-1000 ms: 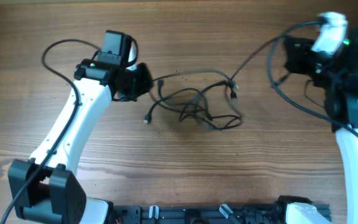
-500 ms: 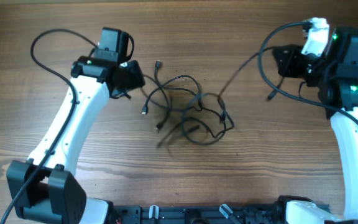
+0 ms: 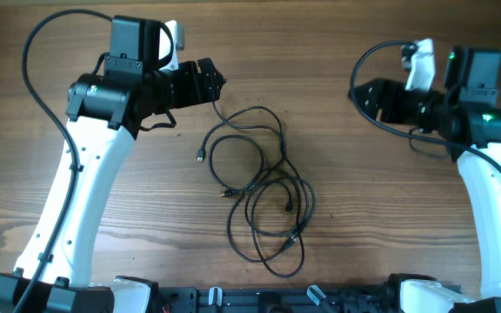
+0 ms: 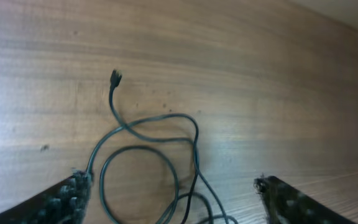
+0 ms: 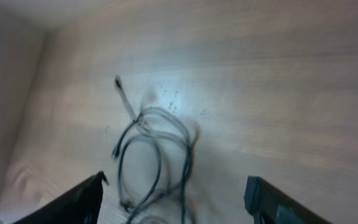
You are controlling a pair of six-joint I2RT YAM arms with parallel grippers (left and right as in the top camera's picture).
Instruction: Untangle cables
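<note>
The cables [image 3: 260, 183] lie slack in the middle of the table as thin black overlapping loops, with small plug ends [image 3: 200, 156] sticking out. My left gripper [image 3: 218, 85] hovers above their upper left, open and empty. In the left wrist view its fingers [image 4: 72, 190] stand wide apart over a cable loop [image 4: 146, 147] and a free plug [image 4: 114, 77]. My right gripper [image 3: 357, 93] hangs at the upper right, well away from the cables, open and empty. The right wrist view shows the blurred cable bunch [image 5: 156, 154] far below the spread fingers [image 5: 86, 196].
Thick black wires [image 3: 42, 52] loop from each arm over the wooden table [image 3: 381, 217]. A black rail [image 3: 268, 300] runs along the front edge between the arm bases.
Both grippers have opened and let go of the cables. The bunch has dropped and settled lower on the table in looser loops. The left arm has drawn up and the right has come down.
</note>
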